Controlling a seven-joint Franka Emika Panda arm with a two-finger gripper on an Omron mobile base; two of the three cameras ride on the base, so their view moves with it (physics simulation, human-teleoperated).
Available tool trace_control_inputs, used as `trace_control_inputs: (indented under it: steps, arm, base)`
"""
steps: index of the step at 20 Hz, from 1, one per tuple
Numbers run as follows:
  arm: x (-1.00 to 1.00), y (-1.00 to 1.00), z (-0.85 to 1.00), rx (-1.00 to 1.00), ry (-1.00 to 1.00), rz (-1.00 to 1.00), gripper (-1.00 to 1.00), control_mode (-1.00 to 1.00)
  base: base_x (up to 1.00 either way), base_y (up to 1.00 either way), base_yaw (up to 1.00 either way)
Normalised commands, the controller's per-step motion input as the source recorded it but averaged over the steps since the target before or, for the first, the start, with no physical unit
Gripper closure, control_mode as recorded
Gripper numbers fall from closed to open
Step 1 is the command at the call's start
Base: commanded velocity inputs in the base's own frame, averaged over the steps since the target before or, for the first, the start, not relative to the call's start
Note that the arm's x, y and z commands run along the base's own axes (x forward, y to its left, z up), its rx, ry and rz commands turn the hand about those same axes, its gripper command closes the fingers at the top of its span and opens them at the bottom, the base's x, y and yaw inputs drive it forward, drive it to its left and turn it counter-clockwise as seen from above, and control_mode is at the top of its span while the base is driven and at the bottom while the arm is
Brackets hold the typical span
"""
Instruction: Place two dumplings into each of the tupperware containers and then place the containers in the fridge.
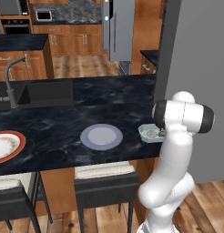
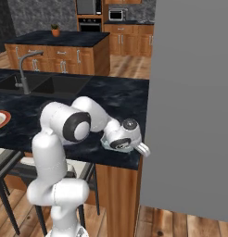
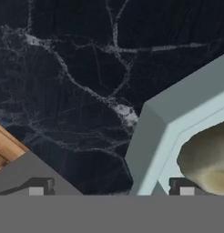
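Observation:
A pale blue-grey tupperware container (image 1: 147, 131) sits at the counter's right end, partly behind my arm. A beige dumpling (image 3: 206, 159) lies inside it. My gripper (image 3: 111, 189) is open and low over the counter. Its jaws stand on either side of that container's flared rim (image 3: 177, 109), one fingertip (image 3: 41, 186) outside and the other fingertip (image 3: 183, 187) inside beside the dumpling. In the right base view the gripper (image 2: 142, 149) hangs at the counter's right edge. A round, pale blue plate (image 1: 101, 136) rests mid-counter. The grey steel fridge (image 1: 118, 27) stands far back.
A red-rimmed plate (image 1: 5, 145) lies at the counter's left end. A sink with a faucet (image 1: 11, 86) is set in the counter behind it. A tall flat grey panel (image 2: 194, 102) rises right beside the counter's end. Stools (image 1: 104, 182) stand under the front edge.

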Motion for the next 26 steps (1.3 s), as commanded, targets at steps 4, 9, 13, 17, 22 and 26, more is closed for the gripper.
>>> trace_control_inputs:
  steps: [4, 9, 13, 17, 22, 26]
  arm:
    - [0.01, 0.0, -0.36, 0.0, 0.0, 0.0, 1.0, -1.0]
    - [0.23, 0.23, -0.45, 0.0, 0.0, 0.0, 1.0, -1.0]
    - [0.45, 0.7, -0.21, 0.0, 0.05, 0.0, 1.0, -1.0]
    - [0.43, 0.95, -0.1, -0.05, 0.08, 0.0, 1.0, -1.0]
    - [0.3, 1.0, -0.16, -0.12, 0.08, -0.05, 1.0, -1.0]
    - [-0.08, 0.33, 0.62, 0.07, 0.01, -0.04, 1.0, -1.0]
  base:
    - [0.0, 0.0, 0.0]
    - [0.0, 0.0, 0.0]
    - [0.0, 0.0, 0.0]
    - [0.0, 0.0, 0.0]
    - [0.0, 0.0, 0.0]
    - [0.0, 0.0, 0.0]
